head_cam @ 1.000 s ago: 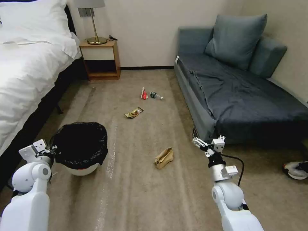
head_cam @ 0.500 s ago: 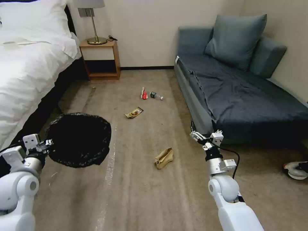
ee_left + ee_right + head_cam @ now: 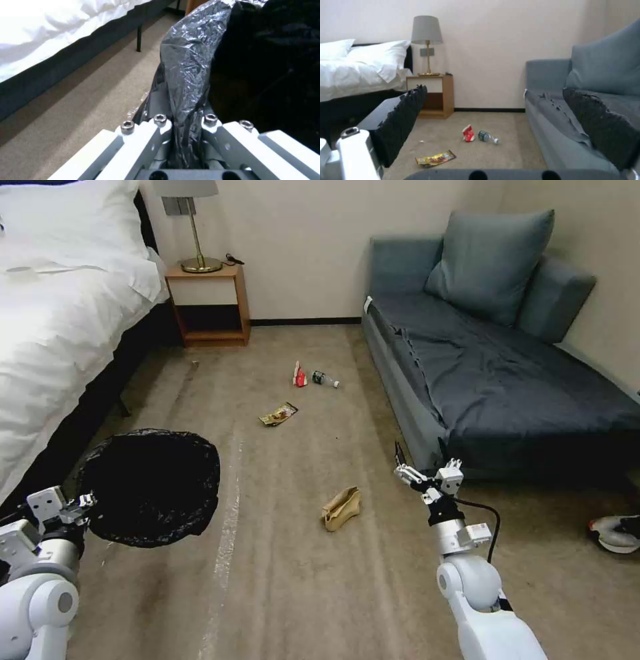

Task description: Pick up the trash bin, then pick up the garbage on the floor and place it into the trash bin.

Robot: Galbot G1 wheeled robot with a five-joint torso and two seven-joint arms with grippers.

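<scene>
— The left gripper (image 3: 181,125)?
— Clamped on the crinkled, glossy black liner at the trash bin (image 3: 150,487) rim, bin off the carpet.
— And the right gripper (image 3: 427,473)?
— Jaws apart (toothed pads), empty — crumpled brown paper bag (image 3: 341,508) just left, beyond it the wrapper (image 3: 278,414).

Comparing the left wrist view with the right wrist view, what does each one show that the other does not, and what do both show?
Left wrist view alone: the left end effector shut on the black-bagged rim of the trash bin, lifted above the carpet.

Right wrist view alone: the open right end effector, empty, the lamp, the nightstand, the sofa, the red-and-white packet, the small bottle and the gold-brown wrapper.

Both: the bed and the carpet.
</scene>
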